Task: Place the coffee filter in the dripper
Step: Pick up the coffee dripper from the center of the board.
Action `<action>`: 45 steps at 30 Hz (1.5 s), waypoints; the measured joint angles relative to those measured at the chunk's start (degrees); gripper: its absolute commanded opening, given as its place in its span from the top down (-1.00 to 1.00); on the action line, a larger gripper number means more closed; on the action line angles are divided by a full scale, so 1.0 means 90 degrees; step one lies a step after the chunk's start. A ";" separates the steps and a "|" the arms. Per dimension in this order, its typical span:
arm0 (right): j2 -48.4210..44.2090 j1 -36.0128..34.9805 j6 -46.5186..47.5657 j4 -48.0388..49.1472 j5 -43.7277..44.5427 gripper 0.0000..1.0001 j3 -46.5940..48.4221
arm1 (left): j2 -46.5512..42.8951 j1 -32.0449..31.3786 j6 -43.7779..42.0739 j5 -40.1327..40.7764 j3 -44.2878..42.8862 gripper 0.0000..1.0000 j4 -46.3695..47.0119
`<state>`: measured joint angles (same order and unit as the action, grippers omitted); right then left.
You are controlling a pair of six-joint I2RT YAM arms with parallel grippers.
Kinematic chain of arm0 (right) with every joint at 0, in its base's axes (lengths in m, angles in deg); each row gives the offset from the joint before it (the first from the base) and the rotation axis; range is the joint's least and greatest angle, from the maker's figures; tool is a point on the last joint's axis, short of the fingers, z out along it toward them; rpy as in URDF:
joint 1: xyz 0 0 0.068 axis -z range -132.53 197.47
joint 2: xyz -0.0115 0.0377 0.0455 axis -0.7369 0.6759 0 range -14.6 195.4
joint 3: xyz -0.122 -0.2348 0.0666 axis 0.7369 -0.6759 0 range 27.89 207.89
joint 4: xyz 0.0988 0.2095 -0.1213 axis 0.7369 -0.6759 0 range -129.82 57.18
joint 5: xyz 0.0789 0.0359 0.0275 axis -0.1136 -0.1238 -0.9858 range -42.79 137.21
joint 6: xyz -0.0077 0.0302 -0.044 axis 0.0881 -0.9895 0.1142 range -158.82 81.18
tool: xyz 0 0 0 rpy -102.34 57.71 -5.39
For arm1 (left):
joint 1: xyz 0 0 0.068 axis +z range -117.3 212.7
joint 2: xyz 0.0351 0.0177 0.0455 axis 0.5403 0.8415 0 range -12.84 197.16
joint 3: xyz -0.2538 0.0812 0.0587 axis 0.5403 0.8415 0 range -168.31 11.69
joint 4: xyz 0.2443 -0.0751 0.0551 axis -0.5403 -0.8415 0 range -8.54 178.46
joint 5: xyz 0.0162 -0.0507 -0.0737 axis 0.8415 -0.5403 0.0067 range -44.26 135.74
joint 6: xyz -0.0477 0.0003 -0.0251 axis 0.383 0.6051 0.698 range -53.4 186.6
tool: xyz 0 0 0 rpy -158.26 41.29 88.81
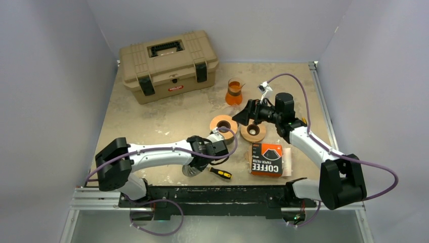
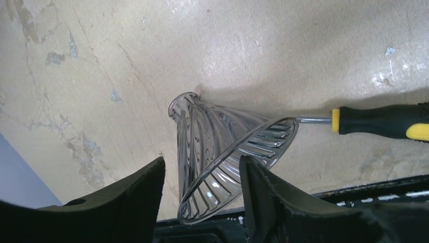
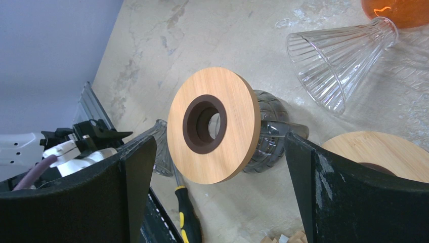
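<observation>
A clear ribbed glass dripper (image 2: 222, 152) lies on its side near the table's front edge, also seen in the top view (image 1: 191, 170). My left gripper (image 2: 202, 161) is open, with a finger on each side of the dripper's wide rim; in the top view it (image 1: 198, 164) is right over the dripper. A coffee filter box (image 1: 267, 159) lies at front right, and brown filter edges (image 3: 283, 238) show by it. My right gripper (image 3: 220, 139) is open and empty, hovering in front of a wooden ring on a glass base (image 3: 212, 124).
A second glass dripper (image 3: 334, 61) lies on its side near an orange carafe (image 1: 233, 92). Two wooden rings (image 1: 223, 123) (image 1: 253, 131) sit mid-table. A black-and-yellow screwdriver (image 1: 221, 173) lies beside the dripper. A tan toolbox (image 1: 168, 65) stands at back left.
</observation>
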<state>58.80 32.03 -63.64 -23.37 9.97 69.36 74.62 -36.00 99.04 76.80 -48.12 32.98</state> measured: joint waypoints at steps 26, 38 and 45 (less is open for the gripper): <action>0.0010 0.0000 -0.0002 0.0000 -0.0002 -0.97 0.0000 | 0.0104 -0.0007 -0.0061 0.0177 0.0000 1.00 0.0168; 0.0010 0.0000 -0.0002 0.0000 0.0000 -0.97 0.0000 | -0.0284 -0.0007 -0.0070 0.0168 -0.0005 1.00 0.0107; 0.0010 0.0000 0.0000 0.0000 0.0000 -0.97 0.0000 | -0.0833 -0.0007 -0.0233 -0.0138 -0.0012 1.00 0.0338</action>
<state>58.89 32.03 -63.64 -23.37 9.97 69.36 67.12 -36.07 96.95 75.56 -48.23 36.02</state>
